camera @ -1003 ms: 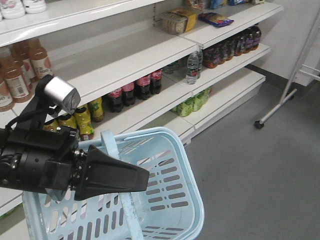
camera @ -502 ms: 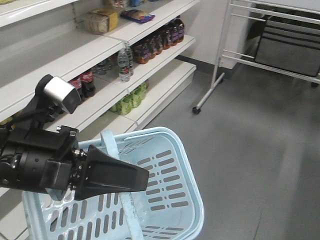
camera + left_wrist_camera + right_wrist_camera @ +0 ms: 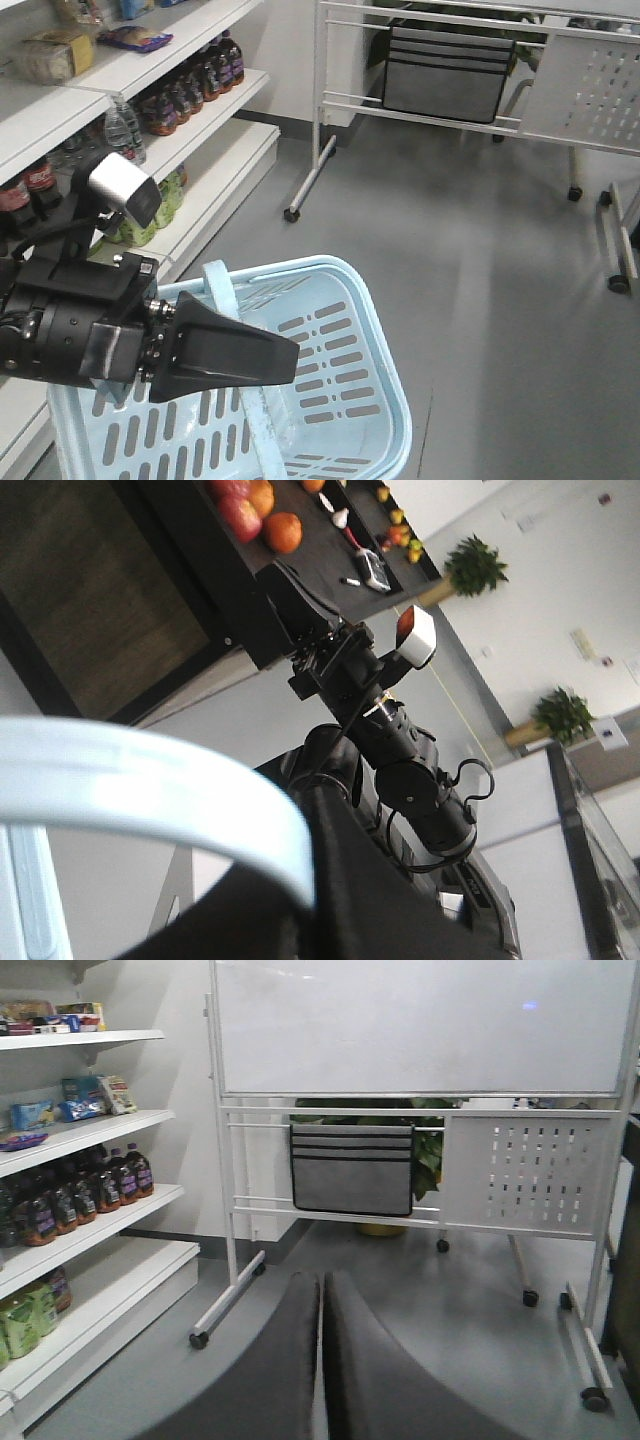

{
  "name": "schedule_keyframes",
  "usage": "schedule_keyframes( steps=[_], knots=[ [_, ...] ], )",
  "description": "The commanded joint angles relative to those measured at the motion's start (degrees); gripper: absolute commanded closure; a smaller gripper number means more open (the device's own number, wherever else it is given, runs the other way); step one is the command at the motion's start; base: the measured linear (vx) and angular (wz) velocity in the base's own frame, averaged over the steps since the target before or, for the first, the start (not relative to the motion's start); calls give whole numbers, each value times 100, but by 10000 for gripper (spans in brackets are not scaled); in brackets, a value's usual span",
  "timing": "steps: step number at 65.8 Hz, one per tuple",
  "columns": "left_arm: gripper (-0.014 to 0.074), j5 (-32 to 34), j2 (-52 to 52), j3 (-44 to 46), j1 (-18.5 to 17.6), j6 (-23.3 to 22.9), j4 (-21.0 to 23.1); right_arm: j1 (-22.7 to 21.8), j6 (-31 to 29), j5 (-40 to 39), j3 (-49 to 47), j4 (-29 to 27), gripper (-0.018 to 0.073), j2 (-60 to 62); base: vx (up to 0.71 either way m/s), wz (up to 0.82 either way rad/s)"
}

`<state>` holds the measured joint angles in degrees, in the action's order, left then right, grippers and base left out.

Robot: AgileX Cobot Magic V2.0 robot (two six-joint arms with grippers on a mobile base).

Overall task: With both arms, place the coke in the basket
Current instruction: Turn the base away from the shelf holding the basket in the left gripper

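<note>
The light blue basket hangs low in the front view, and nothing shows inside it. My left gripper, a black wedge on the arm with the silver-grey cylinder, is shut on the basket's swing handle. In the left wrist view the handle arcs into the shut left gripper, with the other black arm behind. Coke bottles with red labels stand on the shelf at the far left edge. My right gripper is shut and empty, above the floor.
White store shelves with dark drink bottles and green bottles run along the left. A wheeled whiteboard stand with a grey pouch stands ahead, also in the right wrist view. Grey floor lies to the right.
The view has swung right: the shelves slid left and the whiteboard stand came into view. The left arm and basket keep their place in the frame.
</note>
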<state>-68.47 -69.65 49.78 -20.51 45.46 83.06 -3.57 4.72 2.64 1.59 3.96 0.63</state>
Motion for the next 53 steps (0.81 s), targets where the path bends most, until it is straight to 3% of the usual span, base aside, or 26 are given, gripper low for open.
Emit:
schedule_keyframes(
  steps=[1, 53],
  knots=[
    [603, -273, 150, 141, -23, 56, 518, -32, -42, -420, 45, 55, 561, 73, 2, -41],
    [603, -274, 150, 141, -23, 56, 518, -32, -42, -420, 45, 55, 561, 73, 12, -37]
  ],
)
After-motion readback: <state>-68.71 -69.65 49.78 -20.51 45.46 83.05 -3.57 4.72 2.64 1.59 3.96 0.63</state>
